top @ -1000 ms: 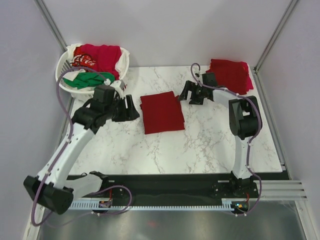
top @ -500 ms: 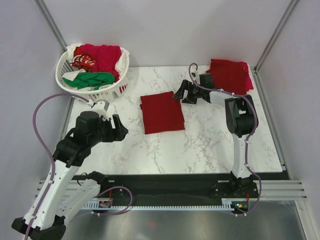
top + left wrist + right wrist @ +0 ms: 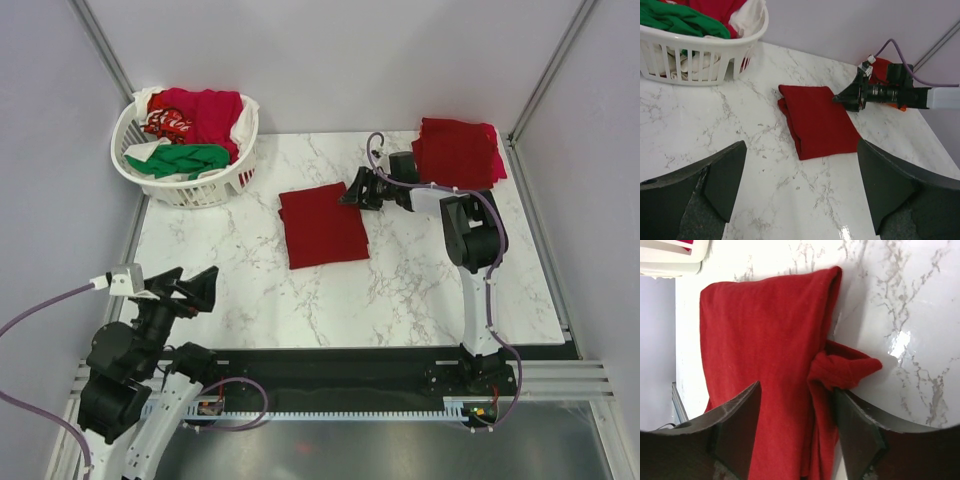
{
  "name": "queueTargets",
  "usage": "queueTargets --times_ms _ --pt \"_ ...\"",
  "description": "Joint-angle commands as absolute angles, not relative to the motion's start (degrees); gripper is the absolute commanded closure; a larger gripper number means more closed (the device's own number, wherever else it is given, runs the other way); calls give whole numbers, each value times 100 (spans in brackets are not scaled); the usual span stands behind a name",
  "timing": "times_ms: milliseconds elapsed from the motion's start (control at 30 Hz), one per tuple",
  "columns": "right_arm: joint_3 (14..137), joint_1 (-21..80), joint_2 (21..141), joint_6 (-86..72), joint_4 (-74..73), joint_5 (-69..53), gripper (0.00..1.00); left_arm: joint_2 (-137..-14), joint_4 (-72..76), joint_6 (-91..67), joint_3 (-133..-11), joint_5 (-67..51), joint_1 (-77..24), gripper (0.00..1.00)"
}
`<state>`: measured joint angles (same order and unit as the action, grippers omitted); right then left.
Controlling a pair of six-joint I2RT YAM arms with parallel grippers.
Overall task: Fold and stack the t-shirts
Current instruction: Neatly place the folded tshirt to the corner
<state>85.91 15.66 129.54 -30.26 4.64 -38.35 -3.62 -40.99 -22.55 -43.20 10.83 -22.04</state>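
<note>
A folded dark red t-shirt (image 3: 322, 225) lies flat mid-table; it also shows in the left wrist view (image 3: 817, 120) and fills the right wrist view (image 3: 765, 350). Its far right corner is bunched into a small roll (image 3: 845, 369). My right gripper (image 3: 350, 192) is open, low at that corner, its fingers on either side of the shirt's bunched edge (image 3: 797, 390). My left gripper (image 3: 195, 285) is open and empty, pulled back high over the near left corner (image 3: 801, 145). A stack of folded dark red t-shirts (image 3: 458, 150) sits at the back right.
A white lattice laundry basket (image 3: 205, 186) stands at the back left, holding crimson, green (image 3: 178, 158) and white shirts; it shows in the left wrist view (image 3: 690, 55). Grey walls and metal posts close in the marble table (image 3: 420, 270).
My left arm has drawn back from beside the folded shirt to the near left corner. My right gripper has slid left from the bare marble onto the shirt's far right corner.
</note>
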Motion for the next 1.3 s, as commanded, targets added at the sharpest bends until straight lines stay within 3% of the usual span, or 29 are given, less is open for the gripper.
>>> queueTargets --times_ms 0,100,167,200,233,433,600,967,1267 --pt "8297 1679 13447 -2918 -106 -3674 34 -273 -3560 -2153 -4201 1467 -2206 1" --pt "8279 1687 13474 -2953 -44 -3709 51 -351 -3560 -2180 -4184 1494 -2206 2" --pt "8279 1696 13491 -2988 104 -3753 68 -535 -3568 -2180 -4192 1415 -2206 3" --pt "8279 1696 13500 -3006 140 -3857 77 -614 -3560 -2162 -4218 1345 -2197 4" --pt "8314 1696 13500 -3015 149 -3919 100 -763 -3568 -2127 -4219 1293 -2197 7" --pt "8524 1679 13115 -2883 18 -3947 100 -1072 -3735 -2118 -4315 1222 -2171 9" --pt "9192 1626 12832 -2356 -1123 -3587 100 -1248 -3841 -2153 -4333 1160 -2162 10" --pt "12250 1055 13376 -1135 -3724 -2444 100 -1547 -3929 -2153 -4377 1134 -2153 11" --pt "13842 176 13728 -1283 -3946 -2768 100 -1784 -3955 -2136 -4377 1107 -2110 13"
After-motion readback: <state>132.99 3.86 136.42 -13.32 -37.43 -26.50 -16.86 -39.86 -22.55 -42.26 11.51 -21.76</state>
